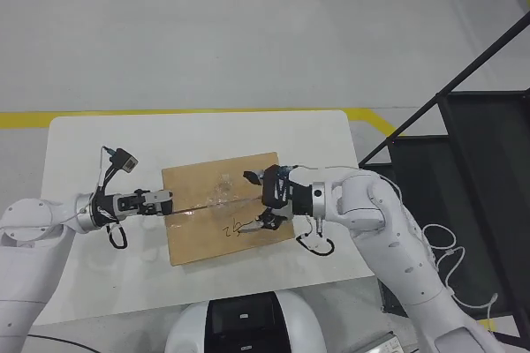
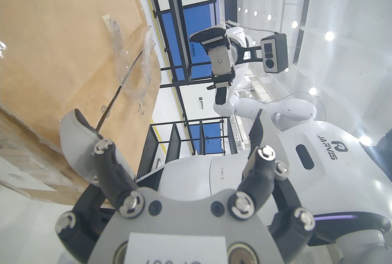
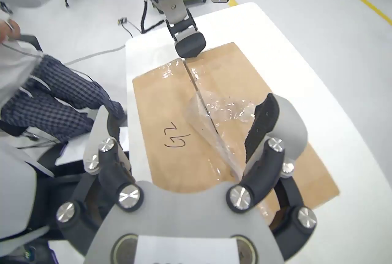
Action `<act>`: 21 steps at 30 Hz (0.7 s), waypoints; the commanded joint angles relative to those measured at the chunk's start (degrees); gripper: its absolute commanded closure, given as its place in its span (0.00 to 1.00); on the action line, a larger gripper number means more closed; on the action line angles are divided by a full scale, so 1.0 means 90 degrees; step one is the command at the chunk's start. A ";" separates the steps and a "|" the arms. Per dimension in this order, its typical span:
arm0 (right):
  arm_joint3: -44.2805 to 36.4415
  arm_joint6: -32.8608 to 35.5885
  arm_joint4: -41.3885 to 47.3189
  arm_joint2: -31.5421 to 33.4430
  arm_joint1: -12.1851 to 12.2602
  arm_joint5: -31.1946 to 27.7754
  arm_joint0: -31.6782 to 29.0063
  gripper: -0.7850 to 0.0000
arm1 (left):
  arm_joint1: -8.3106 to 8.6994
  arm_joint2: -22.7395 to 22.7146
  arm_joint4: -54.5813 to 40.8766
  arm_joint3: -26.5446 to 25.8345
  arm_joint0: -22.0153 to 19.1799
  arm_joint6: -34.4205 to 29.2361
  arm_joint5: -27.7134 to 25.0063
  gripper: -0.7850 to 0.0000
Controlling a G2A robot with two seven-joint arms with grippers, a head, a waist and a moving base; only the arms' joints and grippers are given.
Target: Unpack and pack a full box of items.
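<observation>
A closed brown cardboard box (image 1: 221, 207) lies flat in the middle of the white table (image 1: 88, 150). Crumpled clear tape (image 3: 219, 112) is lifted off its centre seam (image 3: 191, 79). My left gripper (image 1: 165, 204) is open at the box's left end, level with the seam; one of its fingers (image 2: 78, 132) rests against the box edge (image 2: 46, 136). My right gripper (image 1: 252, 201) hovers open over the right half of the lid, its fingers (image 3: 269, 118) straddling the loose tape. The left gripper (image 3: 190, 43) appears at the seam's far end in the right wrist view.
A black metal rack (image 1: 477, 176) stands close beside the table's right side. A handwritten mark (image 3: 177, 136) is on the lid. Bare table shows along the far edge (image 1: 203, 132) and the near left corner (image 1: 115, 282).
</observation>
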 commanded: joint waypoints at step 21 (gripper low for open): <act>0.0142 0.0220 -0.2706 -0.1831 -0.0180 0.0813 0.1269 0.00 | 0.0071 -0.0366 0.0009 -0.0223 0.0387 0.0121 -0.0021 0.00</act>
